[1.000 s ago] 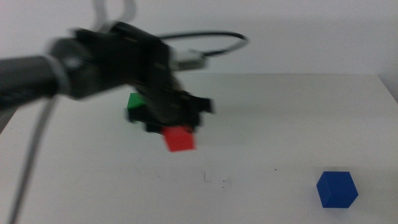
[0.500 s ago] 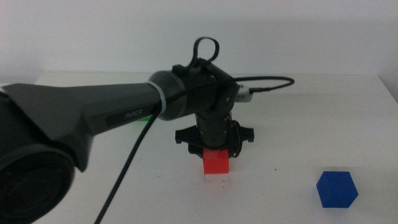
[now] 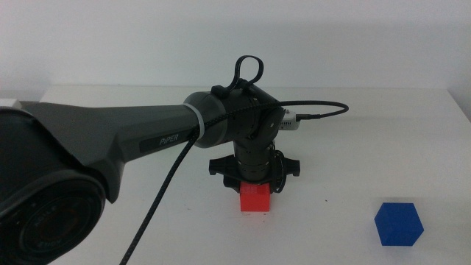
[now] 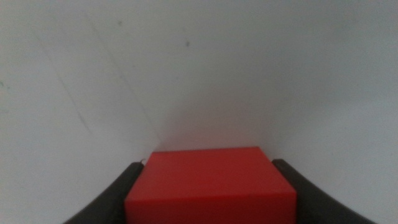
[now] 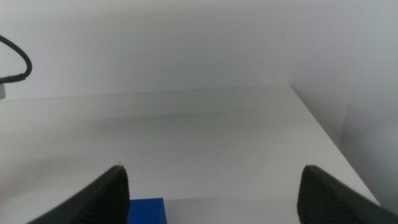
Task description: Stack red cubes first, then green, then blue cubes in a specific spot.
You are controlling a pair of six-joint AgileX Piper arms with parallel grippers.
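Your left hand (image 3: pixel 255 185) is clamped on the red cube (image 3: pixel 255 198), which sits on the counter (image 3: pixel 383 132) at centre. Blue cube (image 3: pixel 398 224) is at 4 o'clock from it. Right hand (image 5: pixel 214 186) hangs spread wide. Risk: a sticking jaw drags red on release.

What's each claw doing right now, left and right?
Left claw: closed on the red cube, at the table.
Right claw: open, empty, waiting near the blue cube.
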